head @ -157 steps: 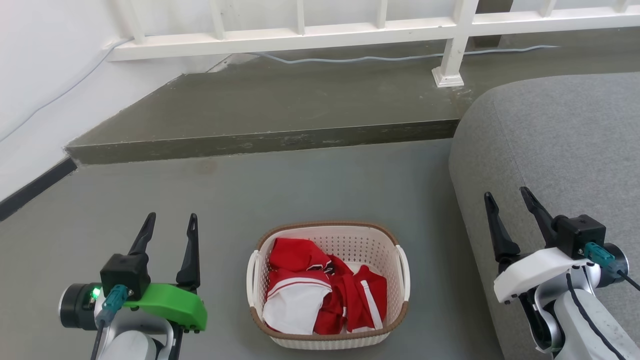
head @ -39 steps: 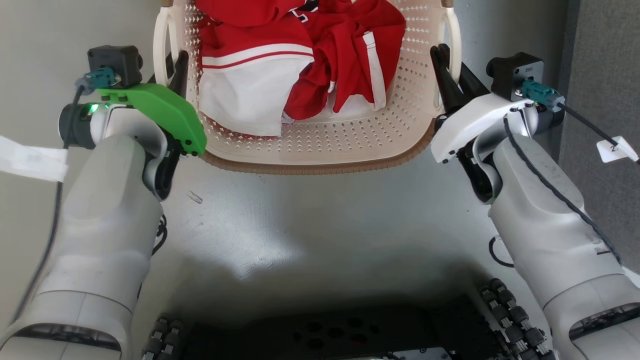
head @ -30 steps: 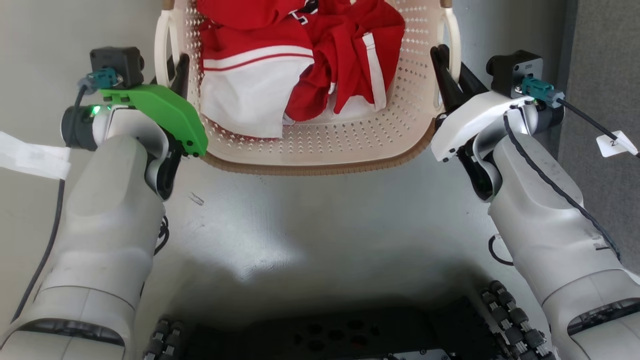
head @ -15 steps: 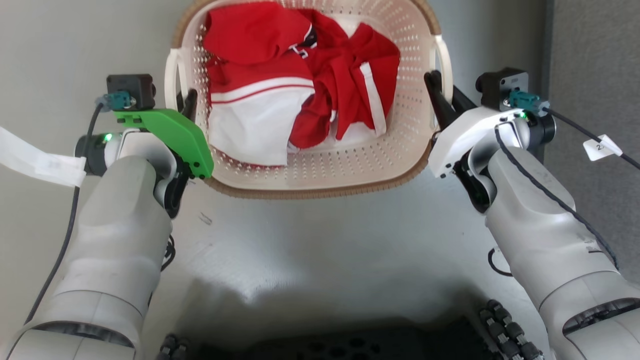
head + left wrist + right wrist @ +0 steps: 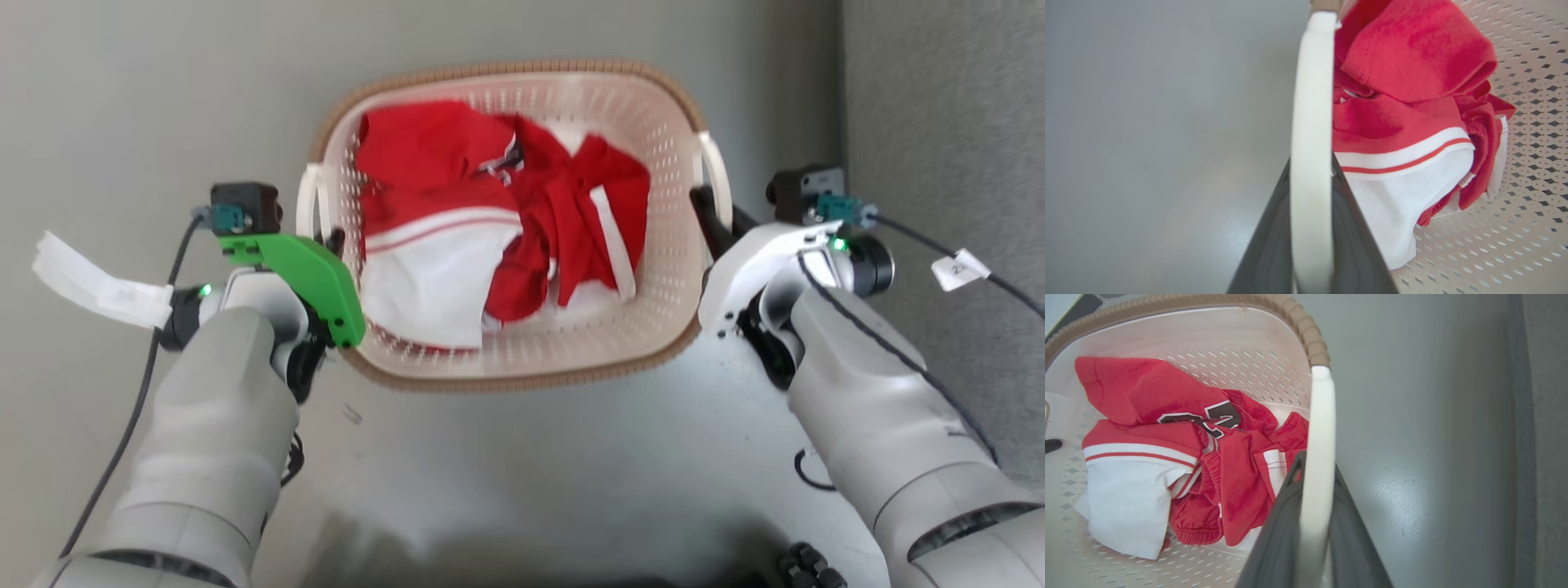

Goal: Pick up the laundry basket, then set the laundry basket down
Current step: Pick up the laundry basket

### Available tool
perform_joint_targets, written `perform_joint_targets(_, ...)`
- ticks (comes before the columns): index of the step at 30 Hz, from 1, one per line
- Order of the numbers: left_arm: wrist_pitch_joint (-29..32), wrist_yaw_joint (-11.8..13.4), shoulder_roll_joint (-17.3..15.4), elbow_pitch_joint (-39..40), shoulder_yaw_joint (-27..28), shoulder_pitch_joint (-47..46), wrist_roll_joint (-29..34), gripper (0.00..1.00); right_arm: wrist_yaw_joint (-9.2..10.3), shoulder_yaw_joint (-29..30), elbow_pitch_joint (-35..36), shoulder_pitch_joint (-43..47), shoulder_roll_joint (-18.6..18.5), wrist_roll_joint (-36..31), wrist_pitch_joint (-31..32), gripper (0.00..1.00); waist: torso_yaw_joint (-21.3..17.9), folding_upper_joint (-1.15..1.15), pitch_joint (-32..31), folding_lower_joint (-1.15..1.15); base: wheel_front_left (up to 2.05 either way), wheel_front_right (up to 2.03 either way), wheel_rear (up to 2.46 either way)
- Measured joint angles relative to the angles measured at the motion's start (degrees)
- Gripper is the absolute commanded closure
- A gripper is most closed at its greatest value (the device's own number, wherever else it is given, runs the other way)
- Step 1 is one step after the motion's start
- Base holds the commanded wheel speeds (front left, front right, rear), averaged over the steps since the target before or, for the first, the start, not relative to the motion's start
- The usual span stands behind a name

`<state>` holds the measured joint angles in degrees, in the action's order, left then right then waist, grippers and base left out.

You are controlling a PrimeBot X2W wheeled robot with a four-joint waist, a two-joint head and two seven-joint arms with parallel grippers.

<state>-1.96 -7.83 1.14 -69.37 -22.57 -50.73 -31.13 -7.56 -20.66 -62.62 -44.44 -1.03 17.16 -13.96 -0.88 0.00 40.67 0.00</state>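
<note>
The basket (image 5: 506, 69) sits between the two hands, with its red and white clothes (image 5: 490, 220) just inside each hand's inner finger. The left hand (image 5: 333, 242) is pinched narrow on the left handle (image 5: 1310, 122), one dark finger on either side of the white bar. The right hand (image 5: 709, 206) grips the right handle (image 5: 1318, 437) the same way. This looks like the pick-up step, though I cannot tell whether the base is clear of the floor (image 5: 531, 465). The next move calls for both hands to rise level and together, then lower evenly before letting go.
</note>
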Motion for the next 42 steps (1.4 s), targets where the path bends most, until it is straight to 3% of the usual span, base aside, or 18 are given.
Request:
perform_joint_targets(18,9.6,0.0,0.9,-0.9,-1.7,6.6,-5.8,1.00,-0.51,-0.1,-7.3,4.5,1.0,3.6,4.7,1.00,0.2,0.00,-14.2,0.00,0.00,0.00,0.00)
perform_joint_targets(42,16.4,0.0,0.8,-1.8,-3.5,14.3,-9.2,1.00,-0.51,-5.4,-5.8,12.9,1.0,12.2,12.0,1.00,0.5,0.00,-30.2,0.00,0.00,0.00,0.00)
